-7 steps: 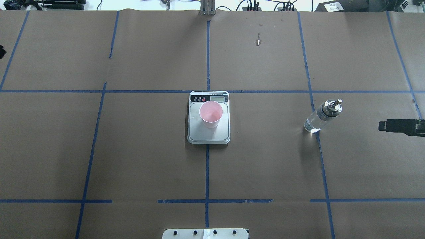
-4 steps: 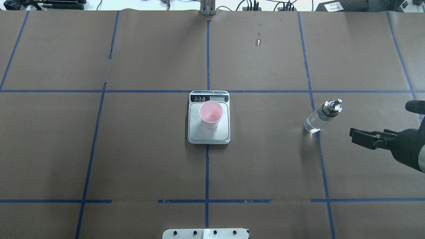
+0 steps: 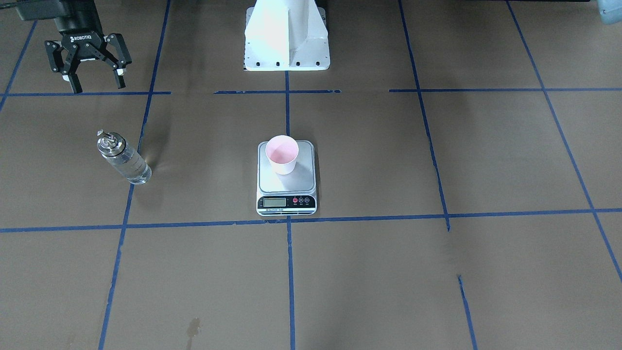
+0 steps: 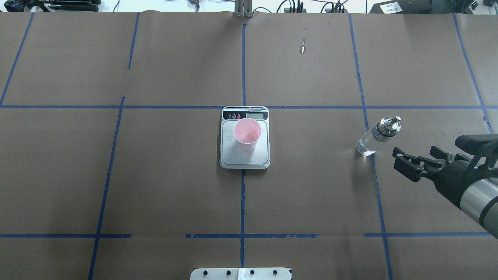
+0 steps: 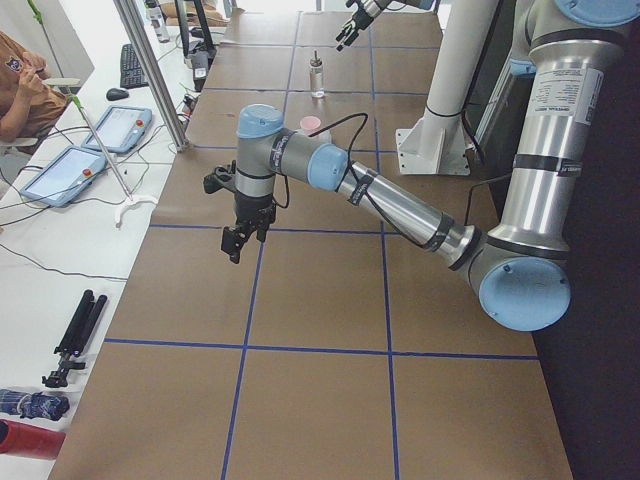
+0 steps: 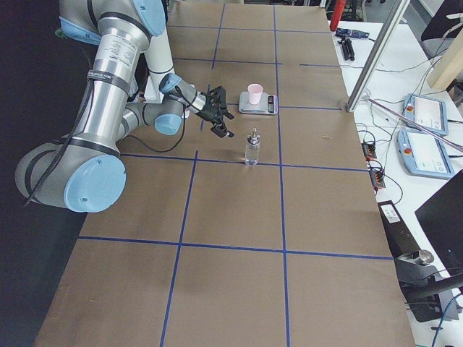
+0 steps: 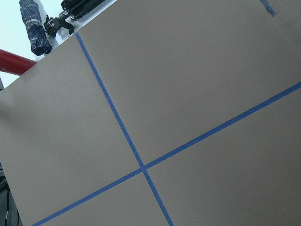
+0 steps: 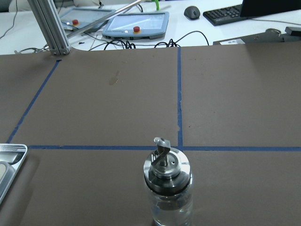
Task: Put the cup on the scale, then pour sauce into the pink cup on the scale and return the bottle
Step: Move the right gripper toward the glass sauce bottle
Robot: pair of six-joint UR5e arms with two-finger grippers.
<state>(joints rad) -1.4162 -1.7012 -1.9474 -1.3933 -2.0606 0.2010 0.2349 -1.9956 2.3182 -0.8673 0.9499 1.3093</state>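
The pink cup stands upright on the scale at the table's middle; both also show in the front view, cup on scale. The clear glass bottle with its metal spout stands upright on the paper to the robot's right, holding clear sauce, and shows close in the right wrist view. My right gripper is open and empty, a short way from the bottle on its right and near side, apart from it. My left gripper hangs far to the left over bare paper; it is open and empty.
The robot's white base mount stands at the near table edge. A small stain marks the far paper. Operator desks with pendants lie beyond the far edge. A person sits there.
My right gripper has come in from the right edge and moved left towards the bottle, turning as it went. Cup, scale and bottle have not moved.
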